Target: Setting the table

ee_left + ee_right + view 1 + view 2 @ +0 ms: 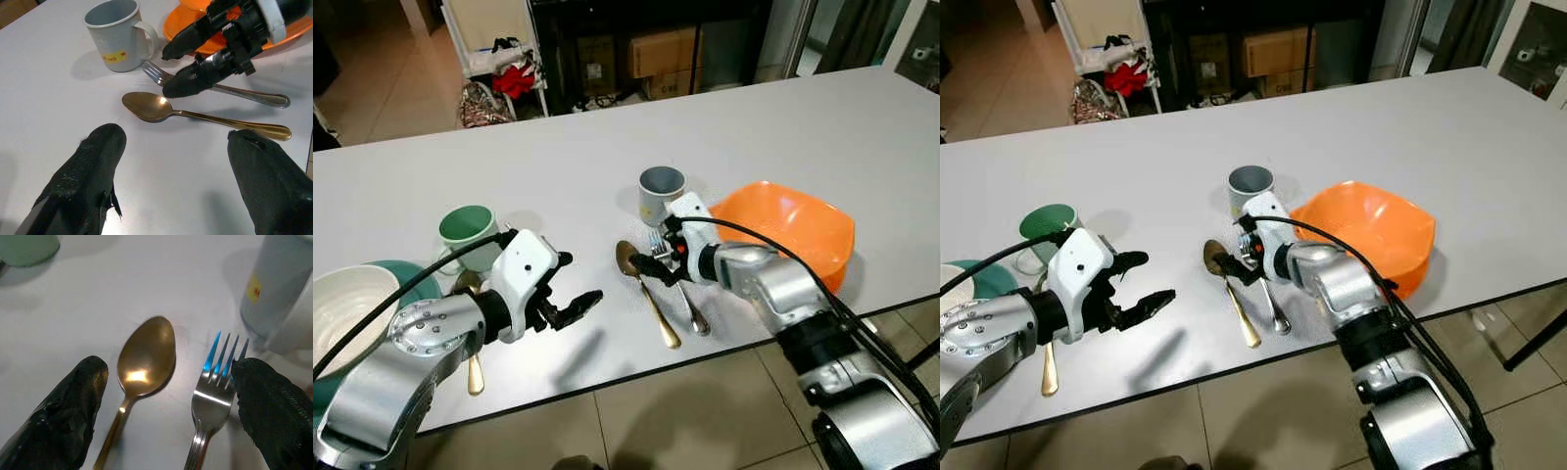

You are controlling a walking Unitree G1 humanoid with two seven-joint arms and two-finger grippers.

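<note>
Right gripper [651,262] hovering spread over the silver fork [683,294] and gold spoon [646,287] lying side by side near the grey mug [661,193], left gripper [570,286] hanging spread above the white table [607,176]

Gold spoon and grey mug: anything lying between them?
Yes, the silver fork lies between the gold spoon and grey mug, clear in the right wrist view.
</note>
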